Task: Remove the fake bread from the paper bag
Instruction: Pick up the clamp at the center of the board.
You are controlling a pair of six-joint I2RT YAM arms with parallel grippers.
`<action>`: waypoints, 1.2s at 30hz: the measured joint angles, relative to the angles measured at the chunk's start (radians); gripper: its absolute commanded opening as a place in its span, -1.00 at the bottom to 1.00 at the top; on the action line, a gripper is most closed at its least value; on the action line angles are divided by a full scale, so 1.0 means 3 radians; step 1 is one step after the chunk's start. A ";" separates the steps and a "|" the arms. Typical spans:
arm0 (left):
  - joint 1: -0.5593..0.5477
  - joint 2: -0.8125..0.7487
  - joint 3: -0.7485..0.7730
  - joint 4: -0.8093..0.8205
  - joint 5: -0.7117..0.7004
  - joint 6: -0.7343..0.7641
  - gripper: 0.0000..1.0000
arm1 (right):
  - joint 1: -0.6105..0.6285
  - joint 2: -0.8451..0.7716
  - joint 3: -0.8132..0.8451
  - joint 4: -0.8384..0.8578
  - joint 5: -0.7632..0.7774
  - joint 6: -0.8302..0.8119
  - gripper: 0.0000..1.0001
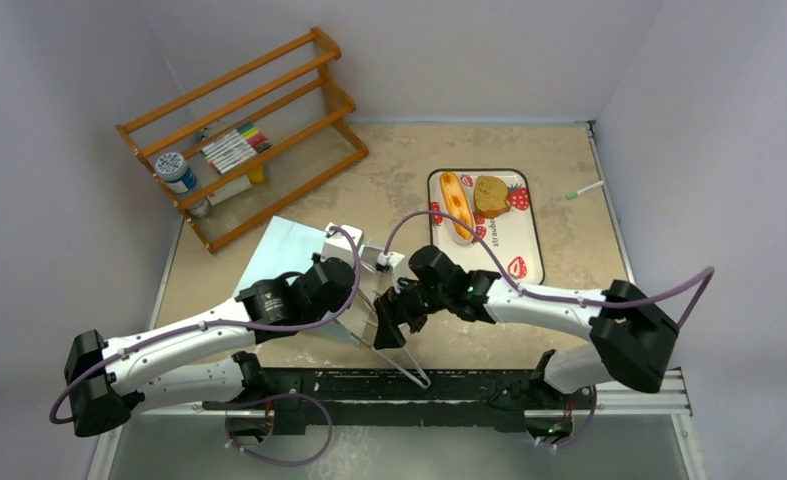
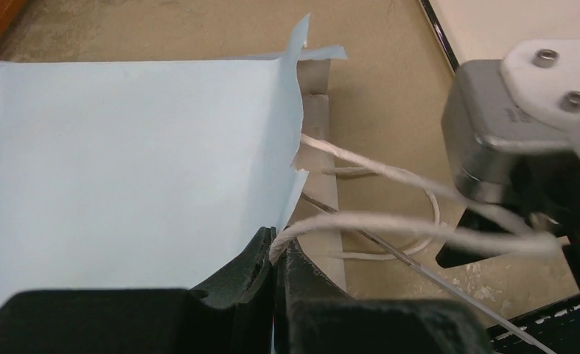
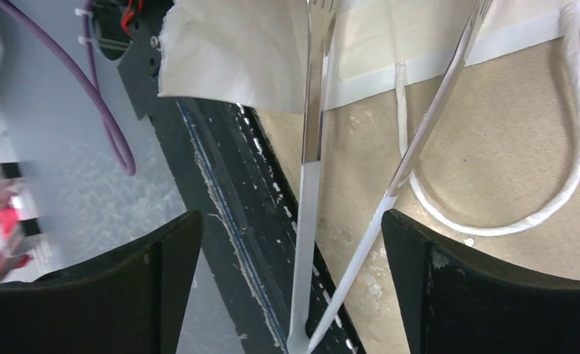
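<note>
One loaf (image 1: pixel 456 207), one slice (image 1: pixel 490 194) on tray (image 1: pixel 514 235), tongs (image 3: pixel 315 110) at paper bag (image 1: pixel 289 245) mouth

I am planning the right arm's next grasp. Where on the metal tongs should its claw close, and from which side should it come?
Probably across both arms of the tongs, near where the white coating meets bare metal, so closing squeezes the tips. Come from the joined end: the V widens toward the paper bag, and the open right claw straddles it, one finger outside each arm.
</note>
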 measured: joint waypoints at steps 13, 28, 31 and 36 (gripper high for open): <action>0.0000 -0.0006 -0.0003 -0.0003 0.0006 0.0001 -1.00 | 0.0628 -0.0144 -0.0267 -0.0099 0.1157 0.0037 1.00; 0.0000 -0.0019 -0.0011 0.0008 0.0020 -0.0001 -1.00 | 0.0772 0.0380 -0.0027 0.0071 0.1428 0.0134 0.27; 0.0000 -0.0033 -0.0011 0.0006 0.0020 -0.0006 -1.00 | 0.0772 0.0576 0.0108 0.0140 0.1422 0.0139 0.13; 0.0000 -0.0064 -0.0011 -0.0001 0.0019 -0.0010 -1.00 | 0.0774 0.0565 0.0120 0.0130 0.1433 0.0125 0.07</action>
